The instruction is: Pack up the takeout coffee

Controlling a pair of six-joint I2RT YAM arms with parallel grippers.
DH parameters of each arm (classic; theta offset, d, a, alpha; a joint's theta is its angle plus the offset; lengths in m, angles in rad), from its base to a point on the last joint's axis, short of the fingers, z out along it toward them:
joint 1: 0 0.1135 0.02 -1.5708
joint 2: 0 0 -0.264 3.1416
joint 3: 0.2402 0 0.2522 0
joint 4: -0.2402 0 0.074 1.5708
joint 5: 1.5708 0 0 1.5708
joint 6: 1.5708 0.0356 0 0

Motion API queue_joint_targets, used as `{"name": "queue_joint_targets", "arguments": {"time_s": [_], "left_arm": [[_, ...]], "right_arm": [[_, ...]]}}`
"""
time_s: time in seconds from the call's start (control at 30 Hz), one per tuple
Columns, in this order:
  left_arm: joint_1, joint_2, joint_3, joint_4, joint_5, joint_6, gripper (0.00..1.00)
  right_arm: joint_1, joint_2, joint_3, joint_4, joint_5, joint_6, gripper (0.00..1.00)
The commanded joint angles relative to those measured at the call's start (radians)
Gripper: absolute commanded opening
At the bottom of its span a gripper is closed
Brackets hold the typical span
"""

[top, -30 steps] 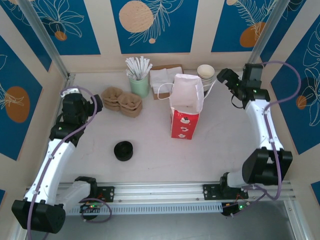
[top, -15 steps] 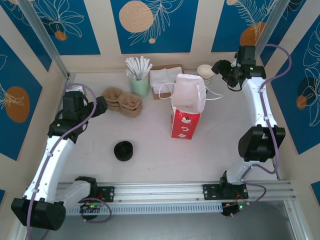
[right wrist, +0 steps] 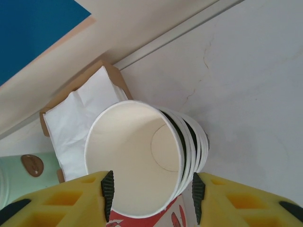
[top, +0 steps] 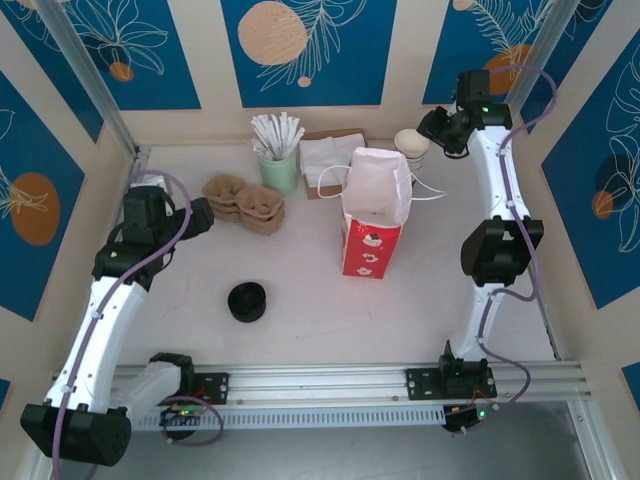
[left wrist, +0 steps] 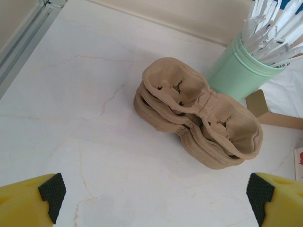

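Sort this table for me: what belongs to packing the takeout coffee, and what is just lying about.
For the job:
- red-and-white paper bag, standing open

Also for the job:
- pulp cup carriers
- mint cup of white sticks
- napkins
- stack of white paper cups

No text can be read; the paper bag's (top: 371,235) red print is too small.

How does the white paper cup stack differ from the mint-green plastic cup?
The white paper cup stack is several nested cups, empty; the mint-green plastic cup is single and full of white wrapped straws. The right gripper hovers near the stack; the green cup is ungripped. Both stand upright.
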Motion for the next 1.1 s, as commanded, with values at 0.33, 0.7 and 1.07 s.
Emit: {"name": "queue_joint_targets", "arguments": {"time_s": [0.33, 0.7, 1.07], "left_arm": [[0.006, -0.018, 0.028, -0.037, -0.010, 0.010, 0.99], [0.006, -0.026, 0.038, -0.053, 0.008, 0.002, 0.99], [0.006, -0.052, 0.041, -0.078, -0.001, 0.001, 0.99]], "right_arm": [[0.021, 0.050, 0.057, -0.050, 0.075, -0.040, 0.45], [0.023, 0.062, 0.046, -0.036, 0.093, -0.048, 0.38], [0.026, 0.091, 0.049, -0.035, 0.086, -0.045, 0.35]]}}
